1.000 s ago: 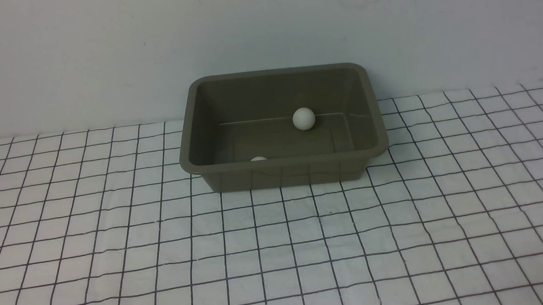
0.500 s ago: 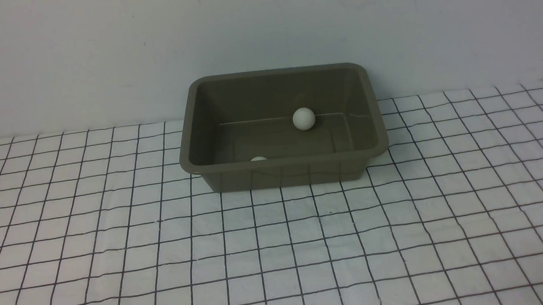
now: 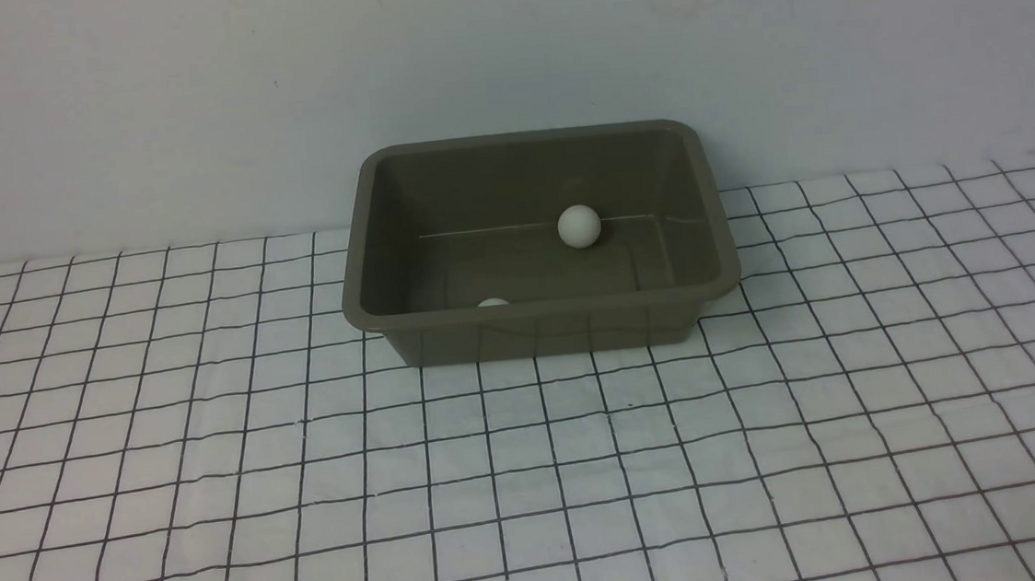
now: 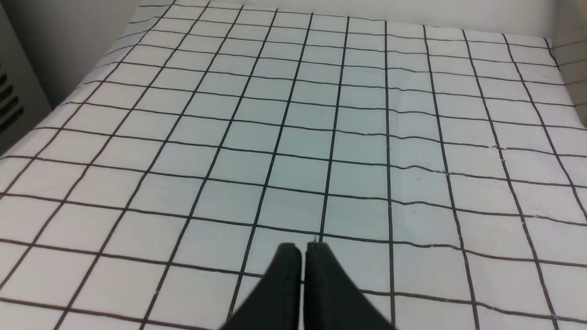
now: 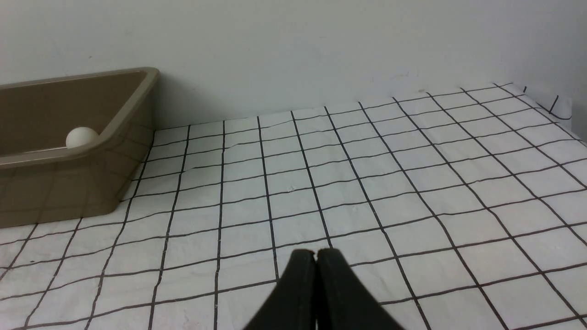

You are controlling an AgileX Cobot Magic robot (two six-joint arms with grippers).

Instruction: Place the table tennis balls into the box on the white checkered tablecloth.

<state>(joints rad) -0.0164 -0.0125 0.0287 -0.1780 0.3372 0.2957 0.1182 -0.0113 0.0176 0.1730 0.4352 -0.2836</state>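
Balls [image 3: 579, 226] in box [image 3: 543, 321] — end effectors [image 5: 316, 253] apart

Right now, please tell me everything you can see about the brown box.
The box is a rectangular olive-brown tub, apparently plastic, with rounded corners, a flared rim and sloping walls. It stands upright and open on the checkered tablecloth, close to the back wall. Inside, one white ball rests toward the far wall, and a second ball shows only partly behind the near rim.
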